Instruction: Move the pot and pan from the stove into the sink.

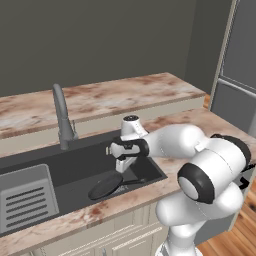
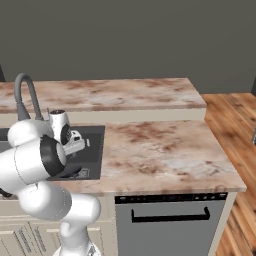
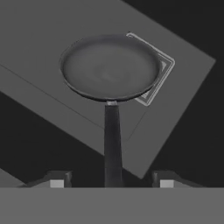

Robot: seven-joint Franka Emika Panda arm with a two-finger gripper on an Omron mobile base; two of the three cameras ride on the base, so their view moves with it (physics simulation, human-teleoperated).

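At frame centre, the gripper (image 3: pixel 112 183), fingers apart, hovers over the pan (image 3: pixel 110 66), seemingly resting in the sink (image 1: pixel 75 165).

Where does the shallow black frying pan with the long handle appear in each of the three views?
Left base view: shallow black frying pan lies in the dark grey sink, lower centre, below the hand.
Right base view: just its dark handle peeks out at the left, behind the white arm.
Hand view: pan upper centre, handle between the open fingertips.
Shared landmark: the sink.
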